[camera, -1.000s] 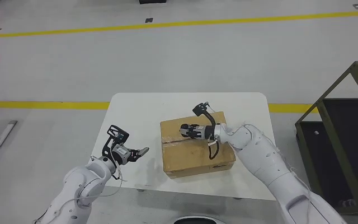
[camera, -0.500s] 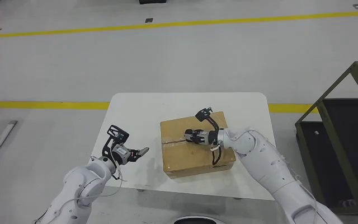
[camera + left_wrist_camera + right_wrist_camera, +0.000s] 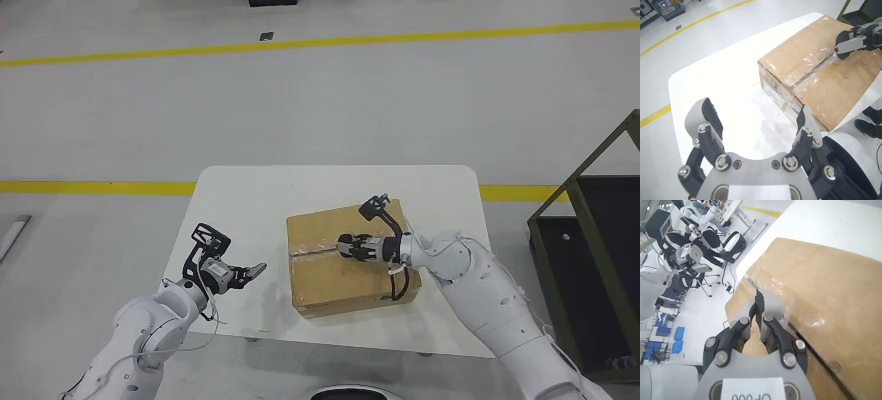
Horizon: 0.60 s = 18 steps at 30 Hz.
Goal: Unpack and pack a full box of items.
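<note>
A closed cardboard box (image 3: 330, 280) sits on the white table (image 3: 250, 200), its top seam covered with clear tape (image 3: 811, 65). My right gripper (image 3: 345, 245) rests over the seam near the middle of the box top, shut on a lifted strip of that tape (image 3: 776, 291). In the right wrist view its fingers (image 3: 759, 302) are pressed together with the film draped around them. The left wrist view shows the tape rising off the box (image 3: 821, 85) toward the right gripper (image 3: 838, 54). My left gripper (image 3: 255, 270) hangs open over bare table left of the box, its pads (image 3: 712, 115) spread with nothing between.
An olive metal rack (image 3: 590, 230) stands on the floor to the right of the table. The box lies close to the table's near edge. Bare tabletop stretches left of and behind the box.
The right gripper has slid along the seam toward the right side of the box, drawing the tape with it. The left arm has not moved.
</note>
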Each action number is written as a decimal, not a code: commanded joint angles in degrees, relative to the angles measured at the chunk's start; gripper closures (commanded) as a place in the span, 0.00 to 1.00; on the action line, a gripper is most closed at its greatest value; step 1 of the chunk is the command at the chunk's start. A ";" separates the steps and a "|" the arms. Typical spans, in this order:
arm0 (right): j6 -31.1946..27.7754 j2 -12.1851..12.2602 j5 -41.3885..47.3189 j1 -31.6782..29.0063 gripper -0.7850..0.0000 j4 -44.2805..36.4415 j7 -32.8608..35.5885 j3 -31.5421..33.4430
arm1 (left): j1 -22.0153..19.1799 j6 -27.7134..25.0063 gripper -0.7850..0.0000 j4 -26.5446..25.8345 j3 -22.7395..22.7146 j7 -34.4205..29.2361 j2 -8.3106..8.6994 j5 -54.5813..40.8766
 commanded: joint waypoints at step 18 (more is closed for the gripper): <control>11.17 7.13 -16.13 -21.69 1.00 -15.40 -15.52 28.37 | 0.00 0.00 0.00 0.00 0.00 0.00 0.00 0.00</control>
